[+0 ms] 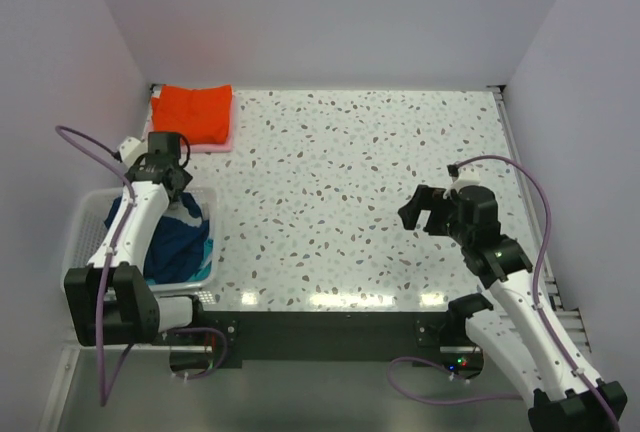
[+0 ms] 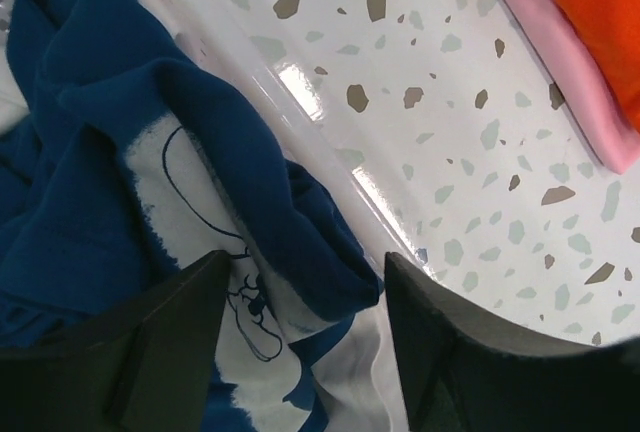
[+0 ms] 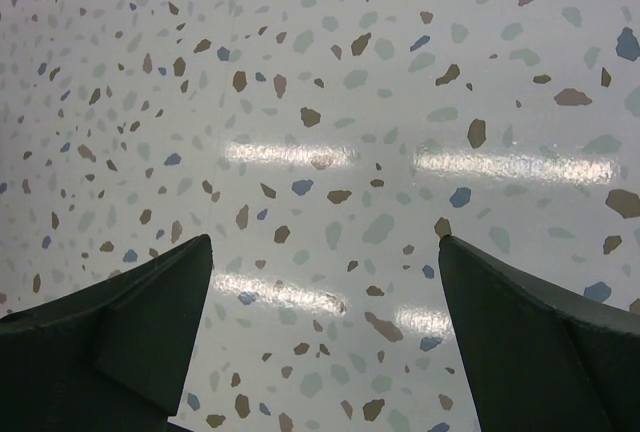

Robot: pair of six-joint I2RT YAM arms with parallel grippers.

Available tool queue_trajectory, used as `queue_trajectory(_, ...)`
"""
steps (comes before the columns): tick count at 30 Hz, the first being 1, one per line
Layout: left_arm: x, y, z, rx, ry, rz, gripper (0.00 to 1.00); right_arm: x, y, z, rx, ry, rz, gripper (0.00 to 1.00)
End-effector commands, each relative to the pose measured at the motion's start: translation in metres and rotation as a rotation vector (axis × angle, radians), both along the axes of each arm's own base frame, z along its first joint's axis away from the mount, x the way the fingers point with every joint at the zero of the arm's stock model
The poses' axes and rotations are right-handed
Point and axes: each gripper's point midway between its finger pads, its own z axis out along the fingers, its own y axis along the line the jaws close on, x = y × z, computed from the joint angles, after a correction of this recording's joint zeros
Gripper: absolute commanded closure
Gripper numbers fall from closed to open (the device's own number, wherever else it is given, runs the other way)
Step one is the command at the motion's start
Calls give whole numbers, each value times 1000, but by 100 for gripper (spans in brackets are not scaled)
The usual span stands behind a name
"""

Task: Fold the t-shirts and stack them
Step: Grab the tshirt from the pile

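A folded orange-red t-shirt [image 1: 192, 110] lies on a folded pink t-shirt [image 1: 214, 144] at the table's back left; both show in the left wrist view, the orange-red one [image 2: 600, 12] and the pink one [image 2: 570, 72]. A crumpled navy t-shirt [image 1: 178, 242] with a pale cartoon print [image 2: 215, 252] lies in the white basket [image 1: 85, 217]; a bit of teal cloth [image 1: 192, 212] shows beside it. My left gripper [image 1: 175, 184] is open just above the navy t-shirt [image 2: 100, 152], its jaws apart and empty. My right gripper [image 1: 428, 210] is open and empty over bare table at the right.
The basket stands at the table's left front, its rim [image 2: 330, 122] close to my left fingers. The speckled tabletop [image 1: 340, 182] stretches between the arms. White walls close in the back and both sides.
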Motion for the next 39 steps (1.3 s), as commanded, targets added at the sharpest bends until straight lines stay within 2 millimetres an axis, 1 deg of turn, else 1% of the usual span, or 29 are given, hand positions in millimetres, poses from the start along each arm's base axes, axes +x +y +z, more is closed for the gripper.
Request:
queue_trajectory(1,13,-1,-6,-14,-12,-43,35,6,2,5,-1,-38,12,1)
queue_trajectory(3,16,-2,-9,-19,-13,-56,43,6,1,3,-3,-30,11,1)
queue_trajectory(5,15,-1,-10,-19,-13,-55,50,6,1,3,-4,-31,7,1)
queue_trajectory(6,14,-1,-11,-19,-12,-55,56,6,1,3,-5,-33,7,1)
queue_trajectory(8,12,-1,-9,-18,-20,-53,63,6,0,4,-6,-38,1,1)
queue_trajectory(9,13,-1,-7,-16,-27,-52,71,6,0,4,-5,-36,0,1)
queue_trajectory(11,11,-1,-4,-13,-39,-46,81,6,-1,4,-7,-37,-3,1)
queue_trajectory(12,10,0,-4,-10,-41,-42,92,7,-1,4,-8,-35,-4,1)
queue_trajectory(13,10,0,-1,-9,-50,-40,100,6,-1,3,-9,-32,-4,1)
queue_trajectory(15,9,-1,1,-12,-52,-46,100,7,-1,3,-10,-29,-4,1)
queue_trajectory(18,4,-1,10,-15,-63,-36,100,7,-1,3,-10,-33,-5,1)
queue_trajectory(19,4,-1,20,-13,-90,-32,100,7,-1,3,-10,-33,-5,1)
queue_trajectory(21,-1,-1,32,-14,-107,-22,100,7,0,4,-7,-32,-1,1)
queue_trajectory(22,1,0,50,-11,-153,-21,100,7,0,3,-8,-32,-1,1)
queue_trajectory(23,-1,-2,57,-12,-166,-28,100,7,0,3,-8,-32,-1,1)
queue_trajectory(24,1,-3,78,-12,-223,-39,100,7,-1,5,-8,-35,-4,1)
queue_trajectory(26,2,-6,99,-9,-273,-67,100,7,-2,6,-8,-42,-8,1)
queue_trajectory(27,4,-7,120,-4,-324,-82,100,7,-1,9,-4,-53,-7,1)
queue_trajectory(28,3,-10,134,-6,-362,-105,100,7,-3,9,-7,-56,-12,1)
queue_trajectory(29,4,-17,145,-19,-383,-144,100,7,-3,10,-6,-60,-17,1)
queue_trajectory(30,5,-20,166,-18,-435,-166,100,7,-3,10,-5,-61,-18,1)
queue_trajectory(32,4,-25,192,-14,-500,-210,100,7,-6,12,-7,-72,-29,1)
queue_trajectory(33,3,-27,214,-7,-552,-223,100,7,-6,12,-7,-72,-31,1)
queue_trajectory(34,4,-29,224,-5,-573,-236,100,7,-6,14,-7,-73,-32,1)
queue_trajectory(35,6,-33,237,-5,-601,-269,100,7,-6,17,-4,-79,-34,1)
queue_trajectory(36,5,-37,260,1,-655,-293,100,7,-6,18,-4,-80,-33,1)
queue_trajectory(37,9,-40,268,-3,-670,-318,100,8,-8,20,-10,-85,-46,1)
queue_trajectory(38,13,-49,281,-13,-701,-377,100,8,-10,22,-13,-91,-54,1)
queue_trajectory(39,13,-56,302,-15,-749,-413,100,9,-11,22,-14,-91,-61,1)
